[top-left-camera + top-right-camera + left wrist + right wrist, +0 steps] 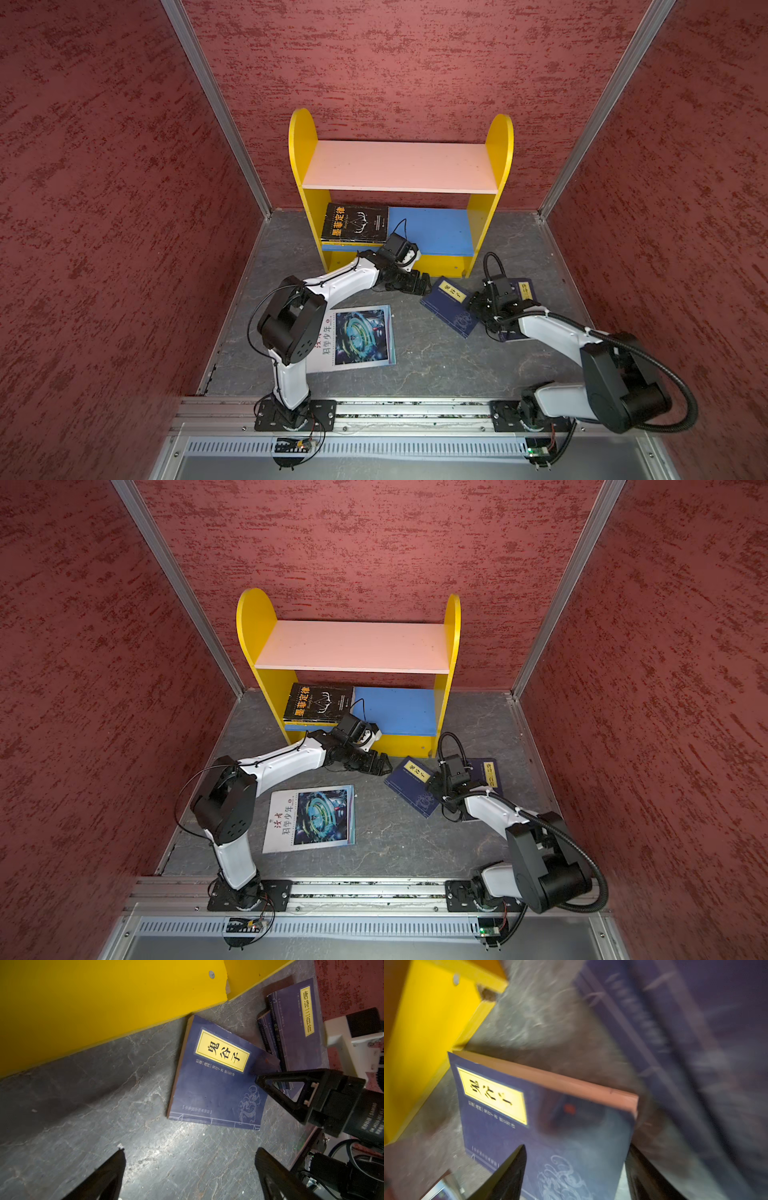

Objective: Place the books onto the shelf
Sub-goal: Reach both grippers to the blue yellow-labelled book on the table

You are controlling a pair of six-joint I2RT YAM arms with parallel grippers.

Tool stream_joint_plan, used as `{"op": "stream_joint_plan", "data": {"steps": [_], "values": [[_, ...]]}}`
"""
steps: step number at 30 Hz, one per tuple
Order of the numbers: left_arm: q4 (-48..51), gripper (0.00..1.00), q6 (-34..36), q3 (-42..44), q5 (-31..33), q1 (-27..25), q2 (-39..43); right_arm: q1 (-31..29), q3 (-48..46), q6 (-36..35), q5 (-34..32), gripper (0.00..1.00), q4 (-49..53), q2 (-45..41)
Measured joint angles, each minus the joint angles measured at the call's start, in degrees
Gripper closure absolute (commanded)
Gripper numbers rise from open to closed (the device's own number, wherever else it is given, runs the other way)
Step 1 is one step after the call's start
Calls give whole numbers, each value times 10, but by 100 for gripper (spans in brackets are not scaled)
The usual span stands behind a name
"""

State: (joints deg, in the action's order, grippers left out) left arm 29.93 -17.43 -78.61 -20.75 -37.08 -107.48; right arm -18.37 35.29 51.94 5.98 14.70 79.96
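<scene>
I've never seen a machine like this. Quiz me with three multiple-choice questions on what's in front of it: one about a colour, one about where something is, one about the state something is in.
1. What colour is the upper board of the shelf?
A) green B) pale pink C) black
2. Where does the black book lie?
A) on the upper board B) in a basket C) on the blue lower board
3. What state is the left end effector in?
A) open, holding nothing B) shut tight, empty C) clamped on the black book

Answers: B, it looks pale pink in both top views. C, it lies at that board's left end. A, the left wrist view shows its jaws wide apart with nothing between them.
</scene>
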Motion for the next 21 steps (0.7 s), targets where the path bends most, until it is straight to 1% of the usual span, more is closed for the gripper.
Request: {"op": "stream_joint_plan", "data": {"steps": [4,8,11,14,18,21], "values": [[5,5,-18,-5,24,0,-20,-31,23,-23,70,27,-8,28],[7,5,-37,3,49,2,-13,-61,46,-46,136,23,6,26],[5,4,-51,20,63,7,3,-64,75,-66,156,20,38,14],[6,4,-69,42,70,16,28,-63,106,-83,146,20,71,-4],[5,4,-104,53,73,32,50,-63,118,-97,83,19,70,-32],[-4,4,-146,67,60,47,66,-62,118,-109,43,19,50,-24]]}}
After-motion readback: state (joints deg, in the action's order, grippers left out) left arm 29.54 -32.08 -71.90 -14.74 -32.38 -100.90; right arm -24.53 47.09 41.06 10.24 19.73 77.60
